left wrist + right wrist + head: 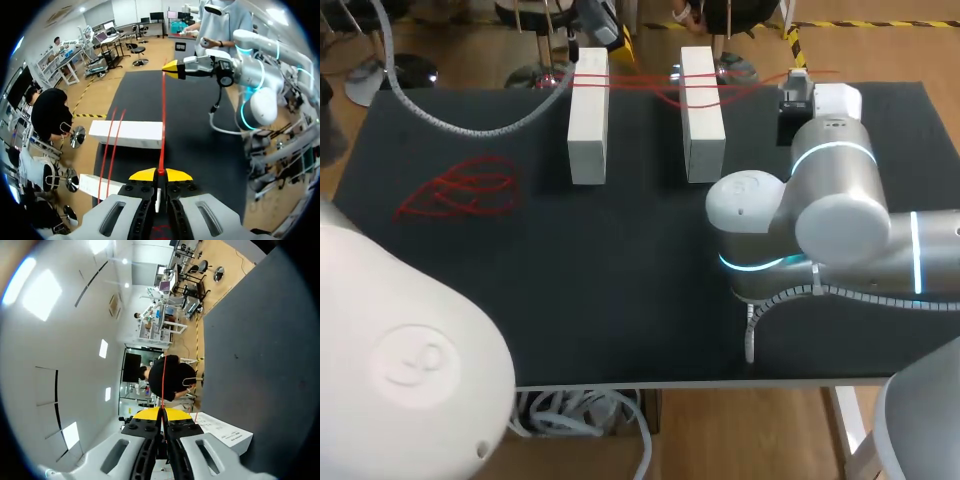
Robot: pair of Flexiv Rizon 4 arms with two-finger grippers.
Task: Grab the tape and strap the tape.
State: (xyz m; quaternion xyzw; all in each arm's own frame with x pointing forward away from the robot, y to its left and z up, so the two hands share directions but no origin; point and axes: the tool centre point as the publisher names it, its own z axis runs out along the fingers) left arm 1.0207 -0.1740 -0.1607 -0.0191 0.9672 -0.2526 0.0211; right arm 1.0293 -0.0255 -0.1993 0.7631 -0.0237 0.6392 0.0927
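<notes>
A thin red tape [162, 120] hangs slack between my two grippers. In the left wrist view my left gripper [161, 173] is shut on one end, and my right gripper [173, 67] pinches the other end far ahead over the black table. The right wrist view has my right gripper [162, 412] shut on the tape [163, 375]. From above, red strands [640, 82] cross the far ends of two white blocks [587, 120] [702, 115]. My right gripper [792, 82] is right of them. My left gripper [588, 30] is behind the left block, its yellow fingertip showing.
A loose tangle of red tape [460, 190] lies on the black table [620, 280] at the left. My right arm's big joints [820, 215] hang over the table's right half. A grey hose [460, 125] arcs over the far left.
</notes>
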